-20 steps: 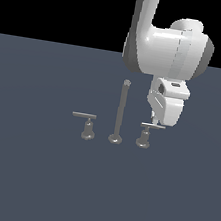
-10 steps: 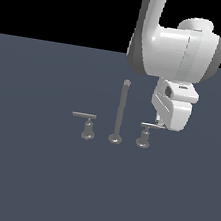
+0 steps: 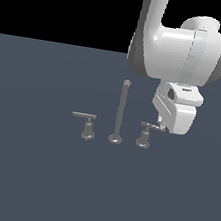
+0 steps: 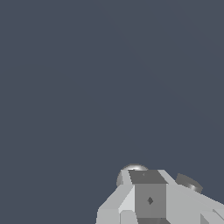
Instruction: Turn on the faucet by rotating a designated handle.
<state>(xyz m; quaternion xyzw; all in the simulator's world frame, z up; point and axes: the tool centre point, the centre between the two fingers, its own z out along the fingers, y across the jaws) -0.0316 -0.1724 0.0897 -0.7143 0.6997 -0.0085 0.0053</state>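
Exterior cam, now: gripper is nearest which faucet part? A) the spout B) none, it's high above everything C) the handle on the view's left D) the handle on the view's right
D: the gripper sits at the bar end of the handle on the exterior view's right, well clear of the spout.

**A bare slate-grey counter under a black backdrop**

The counter point(image 3: 27, 170) is a flat, even, dark blue-grey surface with no pattern, seams or marks on it. In the exterior view it fills the lower part of the picture and runs out of view on three sides, so no near edge and no corners show. Its far edge is a straight level line, and beyond that edge lies a plain black backdrop point(image 3: 63, 4) with nothing to make out in it. In the wrist view the same dull grey counter point(image 4: 65, 87) fills nearly the whole picture, smooth and uniform, again with no edge or corner in sight.
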